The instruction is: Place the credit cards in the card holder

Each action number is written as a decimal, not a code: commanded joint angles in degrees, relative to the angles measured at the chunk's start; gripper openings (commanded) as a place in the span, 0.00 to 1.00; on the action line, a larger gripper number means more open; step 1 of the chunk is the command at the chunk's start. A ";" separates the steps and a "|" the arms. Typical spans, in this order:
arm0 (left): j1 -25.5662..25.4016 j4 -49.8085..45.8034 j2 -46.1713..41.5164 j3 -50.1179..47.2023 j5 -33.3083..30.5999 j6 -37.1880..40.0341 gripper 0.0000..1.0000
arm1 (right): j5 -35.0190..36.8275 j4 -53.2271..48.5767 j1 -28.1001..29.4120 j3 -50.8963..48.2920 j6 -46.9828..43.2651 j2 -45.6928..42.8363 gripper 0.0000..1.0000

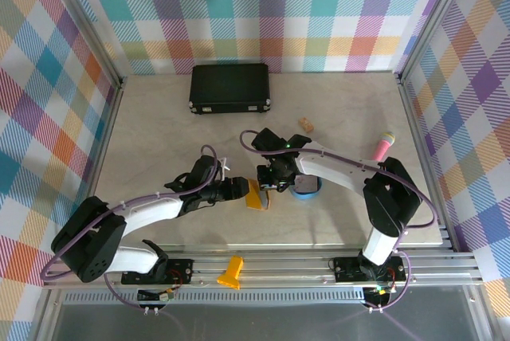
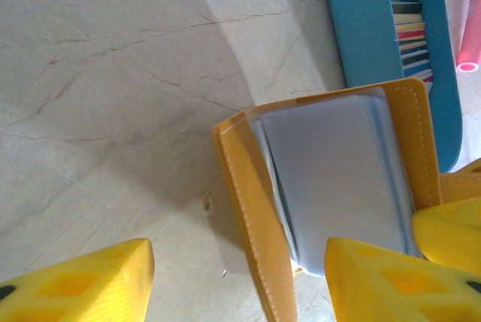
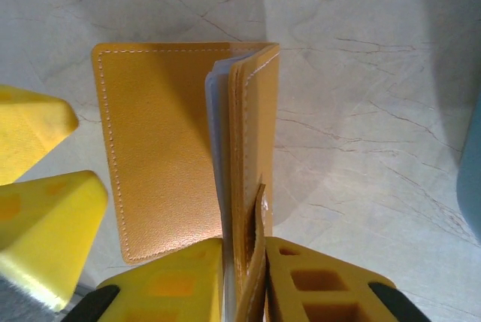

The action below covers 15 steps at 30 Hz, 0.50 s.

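Note:
The mustard-yellow card holder point(image 1: 256, 196) stands half open on edge between my two grippers. My right gripper point(image 3: 244, 243) is shut on one cover point(image 3: 255, 126) together with the snap tab and the light blue pockets. The other cover point(image 3: 158, 149) swings away to the left. My left gripper point(image 2: 239, 254) is open, and its fingers straddle a yellow cover point(image 2: 252, 202). One fingertip point(image 2: 376, 277) rests against the pale blue pockets point(image 2: 338, 179), the other point(image 2: 83, 284) is well clear. The credit cards point(image 2: 409, 25) stand stacked on edge in the blue tray point(image 2: 361, 28).
The blue tray point(image 1: 305, 188) sits just right of the holder under the right arm. A pink cylinder point(image 1: 384, 146) lies further right. A black case point(image 1: 229, 88) is at the back, and a small tan piece point(image 1: 306, 125) lies near it. A yellow part point(image 1: 231, 272) rests on the front rail.

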 commanded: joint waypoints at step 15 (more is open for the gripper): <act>-0.12 3.57 3.90 0.06 1.63 -0.97 0.52 | -4.35 2.57 -1.42 -1.86 0.35 -0.69 0.26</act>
